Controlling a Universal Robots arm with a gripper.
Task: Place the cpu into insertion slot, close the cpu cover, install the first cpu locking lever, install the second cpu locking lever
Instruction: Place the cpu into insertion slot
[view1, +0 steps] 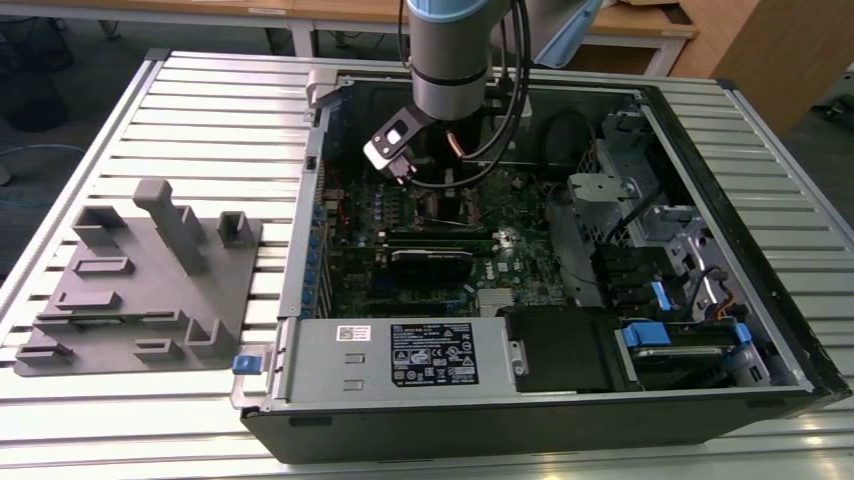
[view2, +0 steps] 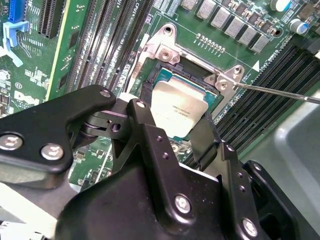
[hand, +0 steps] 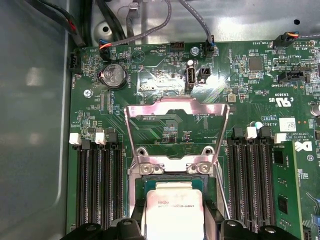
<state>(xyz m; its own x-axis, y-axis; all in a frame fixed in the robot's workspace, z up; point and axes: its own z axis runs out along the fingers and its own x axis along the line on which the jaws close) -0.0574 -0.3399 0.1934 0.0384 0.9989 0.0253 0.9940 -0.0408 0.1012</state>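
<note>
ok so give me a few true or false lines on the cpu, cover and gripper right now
1. A grey fixture sits outside the computer case. True.
2. The cpu cover is swung open, off the insertion slot. True.
3. The cpu lies on the fixture. False: it is at the slot.
4. The gripper is above the fixture. False: it is inside the case, at the cpu.
5. The case is open on top. True.

Beneath the gripper (view2: 177, 127), green motherboard (hand: 165, 80) inside open black computer case (view1: 534, 430); black memory slots (hand: 97, 185) close on either side, coin battery (hand: 113, 76) farther off; grey fixture plate (view1: 120, 320) well apart on slatted metal table (view1: 214, 120).
</note>
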